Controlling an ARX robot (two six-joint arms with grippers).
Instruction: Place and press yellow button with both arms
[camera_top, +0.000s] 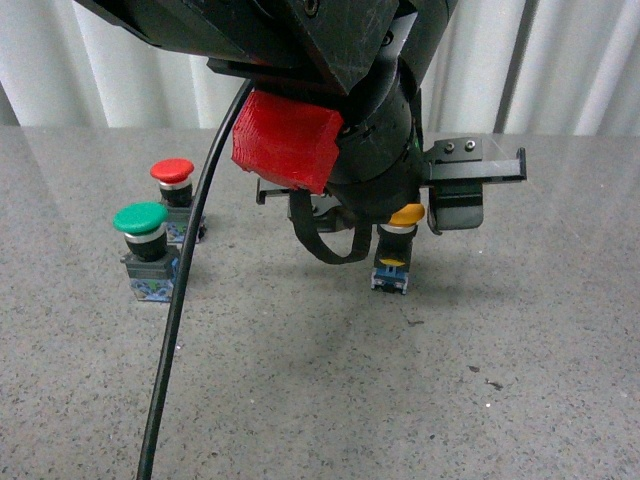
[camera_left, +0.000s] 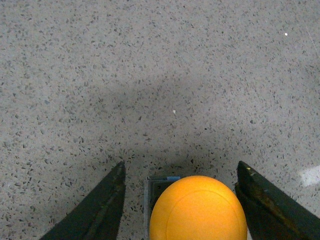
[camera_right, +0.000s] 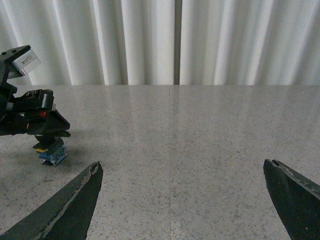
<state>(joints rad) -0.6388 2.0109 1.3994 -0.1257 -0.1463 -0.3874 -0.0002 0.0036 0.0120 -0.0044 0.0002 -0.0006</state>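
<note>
The yellow button (camera_top: 405, 215) stands upright on the grey stone table (camera_top: 320, 390), right of centre. Its blue-grey base (camera_top: 390, 273) rests on the table. My left gripper (camera_top: 400, 235), on the arm with the red block (camera_top: 285, 140), hangs over it, open. In the left wrist view the yellow cap (camera_left: 198, 209) sits between the two black fingers (camera_left: 107, 200), with a gap only on the left. My right gripper (camera_right: 182, 164) is open and empty, low over bare table. It points past the button from a distance.
A green-capped button (camera_top: 140, 218) and a red-capped button (camera_top: 172, 170) stand at the left of the table. A black cable (camera_top: 172, 330) hangs down in front of them. White curtains (camera_right: 175, 40) close the back.
</note>
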